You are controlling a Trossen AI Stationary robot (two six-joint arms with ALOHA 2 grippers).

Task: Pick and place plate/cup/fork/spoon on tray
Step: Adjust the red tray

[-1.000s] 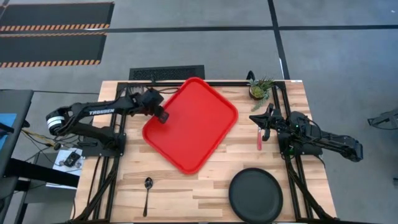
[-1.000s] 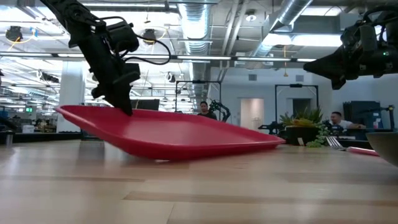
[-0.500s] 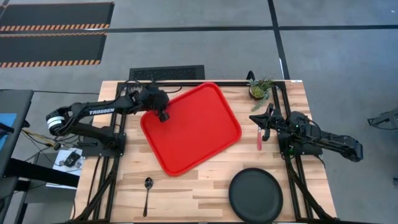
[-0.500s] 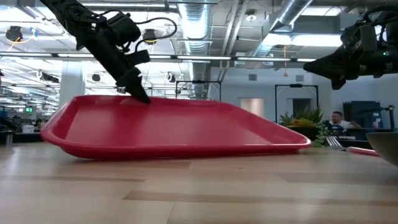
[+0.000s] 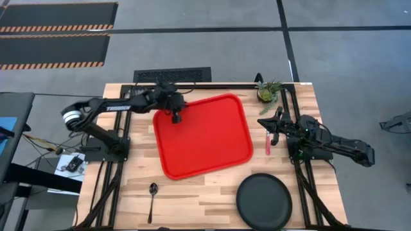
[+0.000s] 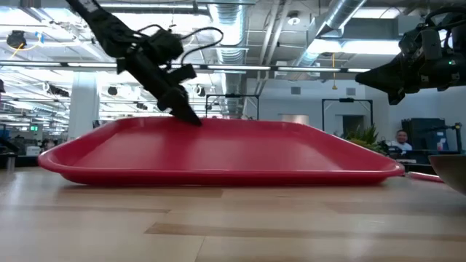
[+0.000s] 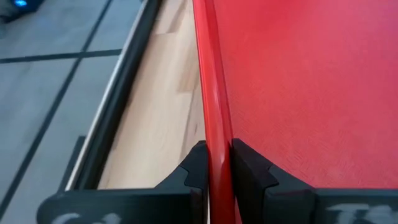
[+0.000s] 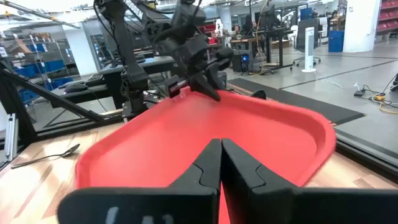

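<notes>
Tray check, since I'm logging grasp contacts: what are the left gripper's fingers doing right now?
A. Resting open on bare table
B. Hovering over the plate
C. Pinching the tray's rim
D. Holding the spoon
C: in the left wrist view the left gripper has its fingers closed on either side of the tray rim.

Tray (image 5: 205, 138) bright red, plain. Plate (image 5: 264, 201) matte black. Fork (image 5: 268, 144) pink-red. Spoon (image 5: 152, 196) dark metallic. Table (image 5: 192, 199) pale wood, striped. Both arms dark.
</notes>
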